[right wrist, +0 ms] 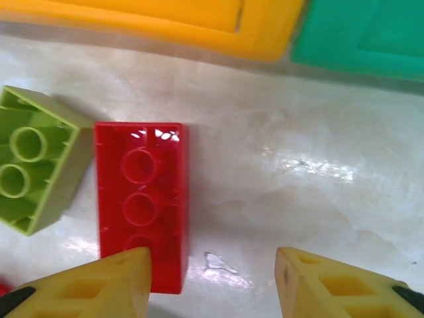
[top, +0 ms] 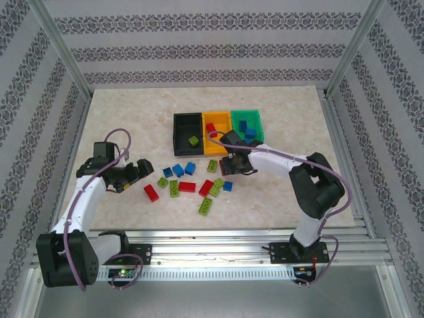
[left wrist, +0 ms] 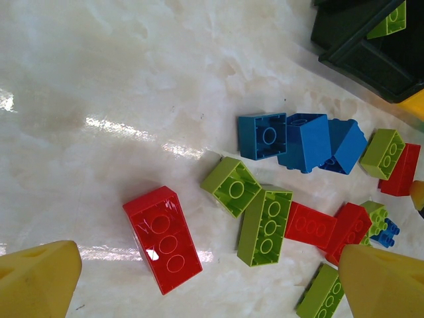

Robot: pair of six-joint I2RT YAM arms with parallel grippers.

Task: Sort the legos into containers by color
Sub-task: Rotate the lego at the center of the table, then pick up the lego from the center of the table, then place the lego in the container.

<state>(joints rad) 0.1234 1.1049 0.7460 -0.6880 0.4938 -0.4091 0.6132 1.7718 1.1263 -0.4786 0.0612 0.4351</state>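
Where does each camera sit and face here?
Top external: above and behind left arm and right arm, looking down at the table; both show.
Left wrist: on left arm, faces down at loose bricks; left end effector below.
Right wrist: on right arm, faces down at red brick by orange bin; right end effector below.
Shared: black bin, top external and left wrist.

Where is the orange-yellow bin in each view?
Top external: orange-yellow bin, between black bin and green bin.
Left wrist: yellow sliver at right edge, below the black bin.
Right wrist: band along top edge, left of the green bin.
Shared landmark: the lime brick near it.
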